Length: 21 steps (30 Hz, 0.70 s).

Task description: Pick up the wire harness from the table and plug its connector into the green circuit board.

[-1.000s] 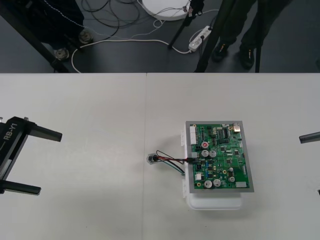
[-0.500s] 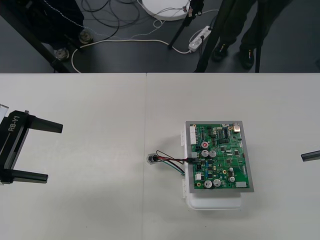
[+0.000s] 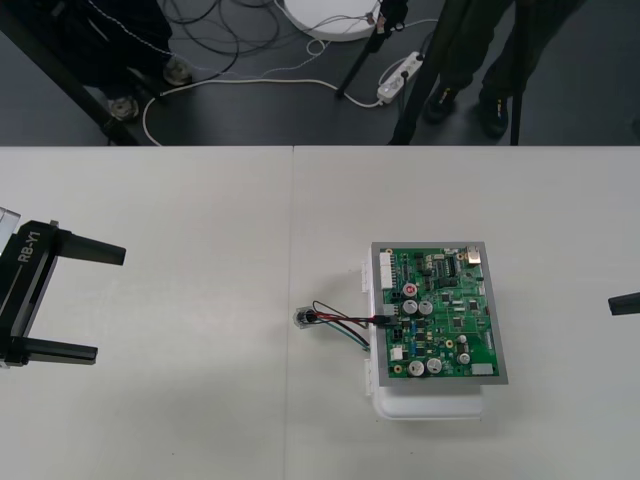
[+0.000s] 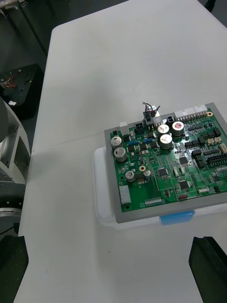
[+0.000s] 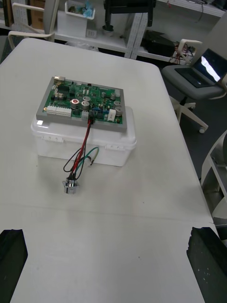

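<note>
1. The RB-Y1 lettering (image 3: 27,247) is standing in white on the black body of the left gripper (image 3: 110,303); that gripper is hanging over the left edge of the table (image 3: 200,200); the letters are running lengthwise along the body, turned sideways in the front view.
2. The green circuit board (image 3: 440,312), sitting toward the table's right edge, is carrying fine markings; they are coming out too small to read.
</note>
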Each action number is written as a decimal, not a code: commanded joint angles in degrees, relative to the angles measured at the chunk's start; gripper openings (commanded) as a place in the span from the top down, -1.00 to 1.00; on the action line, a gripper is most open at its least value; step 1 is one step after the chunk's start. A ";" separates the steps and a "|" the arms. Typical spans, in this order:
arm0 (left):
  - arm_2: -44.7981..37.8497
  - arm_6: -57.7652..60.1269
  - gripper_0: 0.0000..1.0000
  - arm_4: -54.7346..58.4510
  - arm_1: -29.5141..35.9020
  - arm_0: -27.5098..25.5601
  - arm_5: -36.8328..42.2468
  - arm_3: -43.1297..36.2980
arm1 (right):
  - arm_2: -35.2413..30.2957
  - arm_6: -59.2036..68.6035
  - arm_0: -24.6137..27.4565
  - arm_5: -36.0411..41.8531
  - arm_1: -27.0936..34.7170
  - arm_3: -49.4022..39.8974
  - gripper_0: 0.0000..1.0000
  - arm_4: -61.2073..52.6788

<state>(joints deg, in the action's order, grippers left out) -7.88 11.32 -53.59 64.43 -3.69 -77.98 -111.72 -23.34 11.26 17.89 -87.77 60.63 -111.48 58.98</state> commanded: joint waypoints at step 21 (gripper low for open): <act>-1.70 4.58 -1.00 -0.20 1.14 -1.06 2.22 -1.04 | -3.21 -4.32 -1.10 -0.03 -0.34 -2.52 -1.00 0.09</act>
<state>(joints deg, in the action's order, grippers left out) -7.88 12.82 -53.59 64.43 -3.69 -77.84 -111.72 -24.48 9.02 17.81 -87.59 60.62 -112.75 58.99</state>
